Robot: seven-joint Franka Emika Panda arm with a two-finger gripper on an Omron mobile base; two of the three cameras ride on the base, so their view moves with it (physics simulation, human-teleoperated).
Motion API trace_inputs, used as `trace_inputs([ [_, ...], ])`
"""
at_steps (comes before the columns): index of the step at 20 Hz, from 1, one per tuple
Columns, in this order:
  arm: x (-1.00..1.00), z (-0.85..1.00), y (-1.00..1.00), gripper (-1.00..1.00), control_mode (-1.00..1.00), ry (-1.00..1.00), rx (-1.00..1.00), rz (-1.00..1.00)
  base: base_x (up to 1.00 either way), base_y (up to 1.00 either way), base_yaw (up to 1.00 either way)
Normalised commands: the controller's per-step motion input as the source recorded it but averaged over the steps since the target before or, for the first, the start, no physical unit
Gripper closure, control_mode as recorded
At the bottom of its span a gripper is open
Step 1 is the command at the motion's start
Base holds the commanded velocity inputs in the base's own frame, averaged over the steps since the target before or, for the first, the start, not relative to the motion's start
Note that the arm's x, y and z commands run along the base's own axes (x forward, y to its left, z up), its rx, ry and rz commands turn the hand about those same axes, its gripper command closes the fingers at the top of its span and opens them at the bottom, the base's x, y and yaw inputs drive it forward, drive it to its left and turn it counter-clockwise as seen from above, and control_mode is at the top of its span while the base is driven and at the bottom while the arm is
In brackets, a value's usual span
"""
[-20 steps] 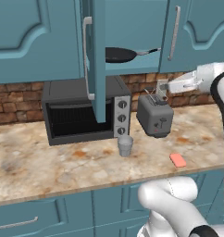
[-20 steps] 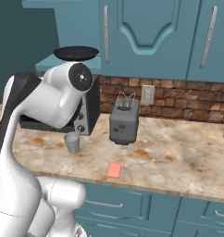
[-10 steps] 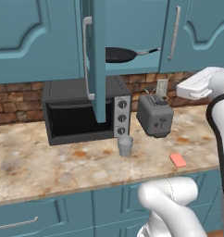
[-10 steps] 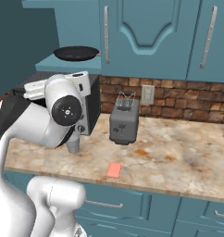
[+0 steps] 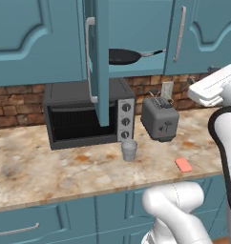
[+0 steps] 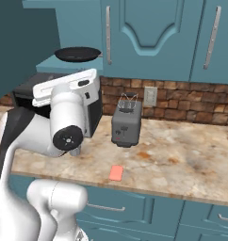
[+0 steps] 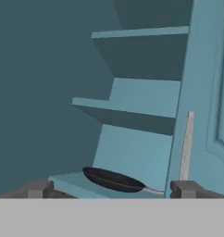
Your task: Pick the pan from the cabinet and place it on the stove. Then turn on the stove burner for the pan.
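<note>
Cabinet (image 5: 136, 28) door open; pan (image 5: 123, 56) on its bottom shelf, handle toward 3 o'clock. Claw (image 7: 109, 190) empty, jaws wide, short of the pan. Approach level, clear the door edge, grip the handle.

In the hand view the cabinet (image 7: 146, 99) stands open at center, shelves bare above the pan (image 7: 113, 179) at lower center. Its swung-out door (image 5: 99, 62) juts forward at upper center of the left base view, over the microwave (image 5: 84, 114).
</note>
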Motion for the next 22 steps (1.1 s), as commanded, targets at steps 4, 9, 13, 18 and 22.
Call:
trace_inputs([
  [4,0.19,0.19,-0.1,-1.0,-1.0,-0.16,0.01,-0.1,0.0,0.0,0.0],
  [9,0.41,0.21,-0.11,-1.0,-1.0,-0.05,0.02,-0.1,0.0,0.0,0.0],
  [13,0.39,0.08,-0.52,-1.0,-1.0,0.0,0.04,0.0,0.0,0.0,0.0],
  [18,0.47,0.0,-0.35,-1.0,-1.0,0.0,0.05,0.0,0.0,0.0,0.0],
  [22,0.53,0.0,-0.02,-1.0,-1.0,0.01,0.04,0.0,0.0,0.0,0.0],
])
